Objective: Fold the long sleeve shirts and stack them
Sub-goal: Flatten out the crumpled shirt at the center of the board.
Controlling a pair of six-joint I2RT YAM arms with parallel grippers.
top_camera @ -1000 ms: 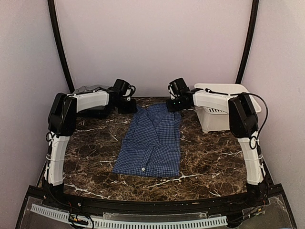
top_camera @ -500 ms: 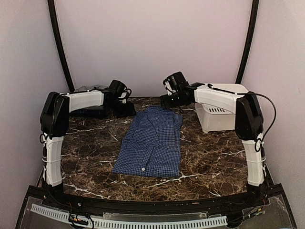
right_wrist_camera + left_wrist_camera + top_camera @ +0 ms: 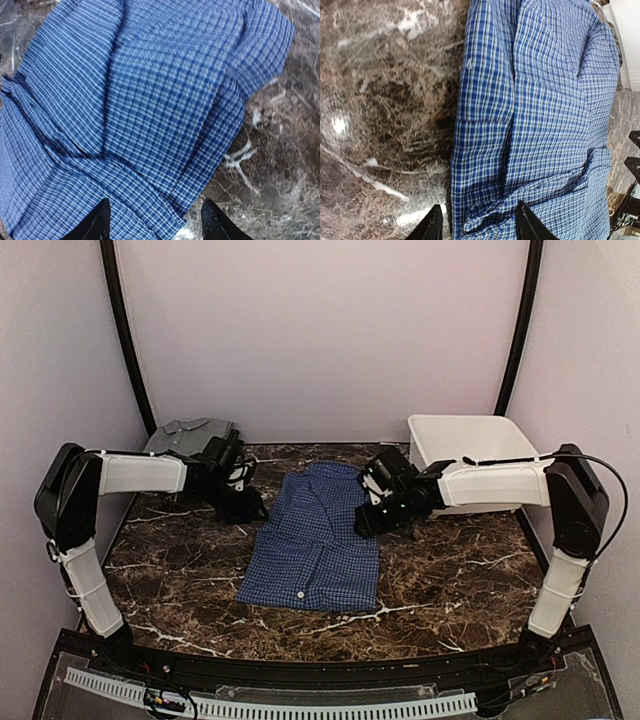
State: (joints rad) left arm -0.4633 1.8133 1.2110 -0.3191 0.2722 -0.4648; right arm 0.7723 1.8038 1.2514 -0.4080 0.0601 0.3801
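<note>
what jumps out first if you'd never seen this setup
A blue checked shirt lies folded narrow on the dark marble table, the left gripper and right gripper open at its two sides. A grey shirt sits at the far left, a white tub at the far right.

The top camera looked down from six o'clock toward twelve; both wrist cameras looked closely down on the same blue shirt (image 3: 315, 540).

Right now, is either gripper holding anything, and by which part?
Nothing is held: the left gripper and right gripper stand open over opposite side edges of the blue shirt.
</note>
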